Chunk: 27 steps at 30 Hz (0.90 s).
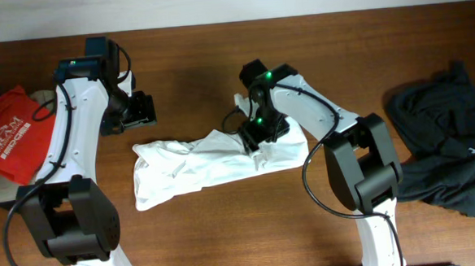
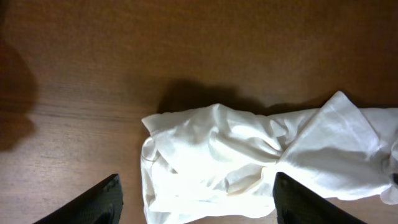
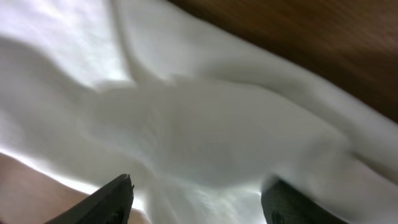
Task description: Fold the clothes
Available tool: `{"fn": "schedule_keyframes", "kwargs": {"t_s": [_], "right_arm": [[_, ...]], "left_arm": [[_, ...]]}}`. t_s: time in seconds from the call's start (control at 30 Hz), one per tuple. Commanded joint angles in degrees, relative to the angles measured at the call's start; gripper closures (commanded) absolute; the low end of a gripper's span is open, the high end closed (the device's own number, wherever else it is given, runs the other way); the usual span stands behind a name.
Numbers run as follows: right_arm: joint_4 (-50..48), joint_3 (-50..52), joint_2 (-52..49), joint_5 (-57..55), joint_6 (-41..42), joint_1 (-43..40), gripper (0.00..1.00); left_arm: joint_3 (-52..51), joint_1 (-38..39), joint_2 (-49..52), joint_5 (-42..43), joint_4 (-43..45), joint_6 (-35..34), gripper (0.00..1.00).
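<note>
Lettering [image 1: 4, 137] illegible; red bag [image 1: 27, 118], white garment [image 1: 182, 170]

white garment [image 3: 205, 124] blurred up close, black clothes [image 1: 436, 118] cut off by right edge

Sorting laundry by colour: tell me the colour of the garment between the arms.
White; the garment shows best in the left wrist view.

Overhead looks down on the table [image 1: 226, 231]; both wrist views face down, right closest, sharing the white garment [image 1: 198, 163].
</note>
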<state>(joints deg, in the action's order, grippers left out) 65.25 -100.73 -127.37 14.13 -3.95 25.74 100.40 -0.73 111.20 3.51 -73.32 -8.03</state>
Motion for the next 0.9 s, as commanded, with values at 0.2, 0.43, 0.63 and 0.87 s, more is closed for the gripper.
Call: {"fn": "schedule_keyframes", "kwargs": {"t_s": [0.2, 0.43, 0.63, 0.87], "right_arm": [[20.50, -15.65, 0.85, -4.50, 4.87, -3.91, 0.34], [7.10, 1.84, 0.68, -2.67, 4.87, 7.65, 0.43], [4.76, 1.27, 3.04, -2.71, -3.39, 10.10, 0.46], [0.22, 2.89, 3.23, 6.78, -11.08, 9.94, 0.36]], "left_arm": [[0.13, -0.20, 0.00, -0.55, -1.09, -0.09, 0.21], [0.13, -0.20, 0.00, -0.55, -1.11, -0.09, 0.21], [0.13, -0.20, 0.00, -0.55, -1.14, -0.09, 0.21], [0.13, -0.20, 0.00, -0.55, -1.33, -0.09, 0.21]]}}
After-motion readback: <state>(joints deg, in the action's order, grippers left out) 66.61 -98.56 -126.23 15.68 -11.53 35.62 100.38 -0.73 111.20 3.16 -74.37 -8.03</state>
